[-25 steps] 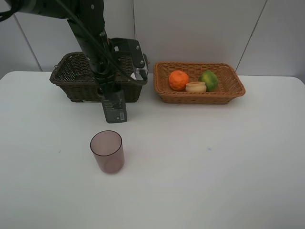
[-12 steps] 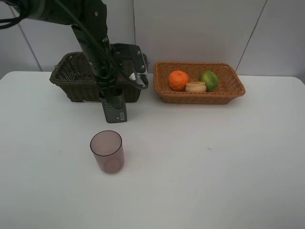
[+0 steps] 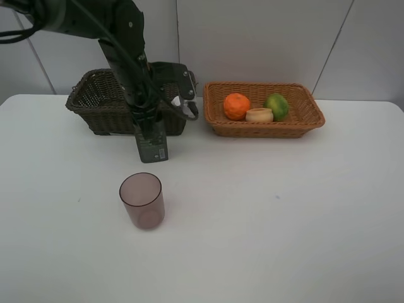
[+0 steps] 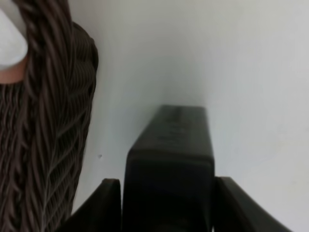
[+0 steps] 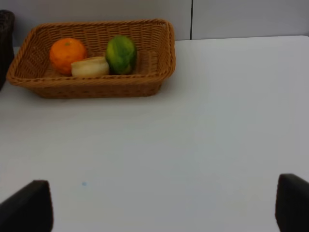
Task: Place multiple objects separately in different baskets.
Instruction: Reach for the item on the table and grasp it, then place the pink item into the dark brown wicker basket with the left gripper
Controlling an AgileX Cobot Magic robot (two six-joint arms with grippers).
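Observation:
My left gripper is shut on the dark green pump bottle, which stands upright on the table just in front of the dark brown basket. In the left wrist view the bottle sits between my fingers, beside the basket wall; a white-capped pink thing shows past the rim. The mauve cup stands on the table in front of the bottle. The light basket holds the orange, the green citrus and a pale round fruit. My right gripper is open, well short of the light basket.
The white table runs to a grey wall behind the baskets. The two baskets stand side by side at the back, with a narrow gap between them.
My left arm has moved down slightly above the dark basket. My left gripper has just closed on the bottle, which stays in about the same place. Nothing else moved.

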